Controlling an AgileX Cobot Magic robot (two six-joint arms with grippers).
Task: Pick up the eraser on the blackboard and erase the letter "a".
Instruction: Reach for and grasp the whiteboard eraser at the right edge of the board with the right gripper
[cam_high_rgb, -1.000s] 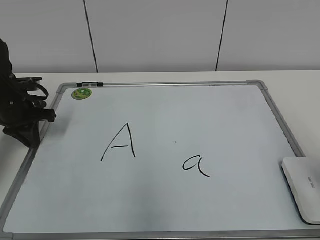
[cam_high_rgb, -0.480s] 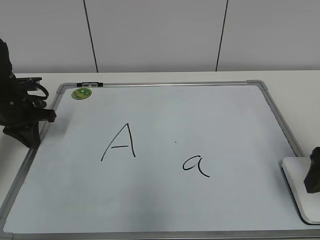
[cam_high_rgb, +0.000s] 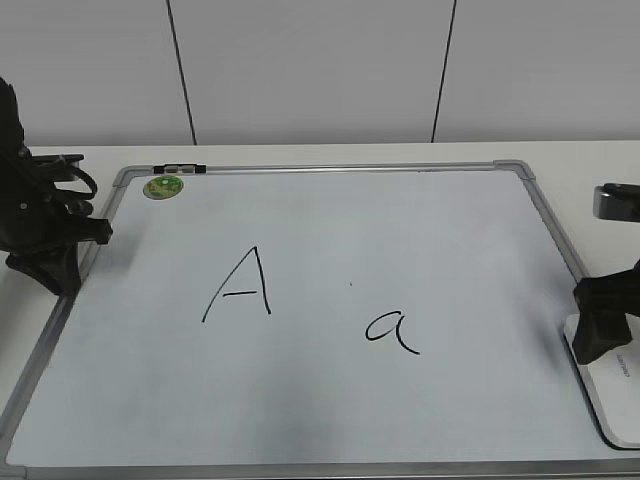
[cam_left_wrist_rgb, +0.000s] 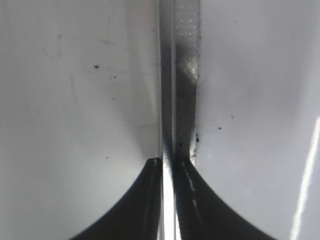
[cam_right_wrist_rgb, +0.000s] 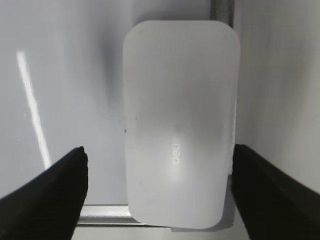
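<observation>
Eraser: the white glossy eraser (cam_right_wrist_rgb: 181, 125) lies at the board's right edge, near the lower right corner, partly over the grey frame; in the exterior view only its left part (cam_high_rgb: 608, 390) shows, cut by the picture's border. Tiny grey lettering sits on its top.
Right gripper: the right gripper (cam_right_wrist_rgb: 159, 165) is spread wide, one finger on each side of the eraser and both apart from it; nothing is held. In the exterior view it (cam_high_rgb: 603, 310) stands dark over the eraser's upper end.
Left gripper: the left gripper (cam_left_wrist_rgb: 170, 167) is clenched, its two fingers nearly together with only a thin slit between them, pinching the board's grey frame strip. In the exterior view it (cam_high_rgb: 62, 262) is at the board's left edge, near the upper left corner.
Blackboard: the white dry-erase board (cam_high_rgb: 320, 420) with grey frame lies flat on the white counter (cam_high_rgb: 300, 153).
Letter "a": the small lowercase "a" (cam_high_rgb: 391, 331) is whole, in black marker, right of the board's middle, well apart from the eraser.
Capital "A": the larger "A" (cam_high_rgb: 241, 285) stands left of the small one.
Magnet: a round green magnet (cam_high_rgb: 163, 186) sits near the upper left corner, just beside a small black clip (cam_high_rgb: 180, 168) on the top frame.
</observation>
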